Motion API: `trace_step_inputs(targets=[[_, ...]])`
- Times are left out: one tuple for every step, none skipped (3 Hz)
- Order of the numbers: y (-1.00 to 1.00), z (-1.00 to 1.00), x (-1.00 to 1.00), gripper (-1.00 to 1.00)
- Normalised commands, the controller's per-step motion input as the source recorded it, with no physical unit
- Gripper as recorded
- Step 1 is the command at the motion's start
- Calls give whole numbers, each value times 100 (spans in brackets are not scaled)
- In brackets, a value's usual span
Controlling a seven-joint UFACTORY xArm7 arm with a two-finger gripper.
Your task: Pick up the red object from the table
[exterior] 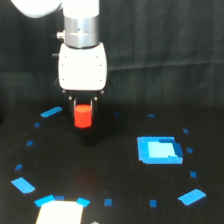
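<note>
The pincer (82,104) pinches the red object (83,116) by its top edge, apparently just clear of the bench (115,165), left of the blue square (159,150). With so shallow a hold, I judge it could slip or twist free during lifting.

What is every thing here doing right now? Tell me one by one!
gripper: shut on the red object, pointing straight down.
red object: upright, held at its top between the gripper fingers; whether it touches the table is hard to tell.
table: flat and black, dotted with small blue tape marks.
blue square: lying flat on the table, toward the exterior view's right, apart from the red object.
</note>
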Motion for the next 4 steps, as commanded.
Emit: trace_step_inputs(targets=[[100, 100, -17, -100], [100, 100, 5, -92], [-98, 96, -58, 7], [-100, 77, -10, -31]])
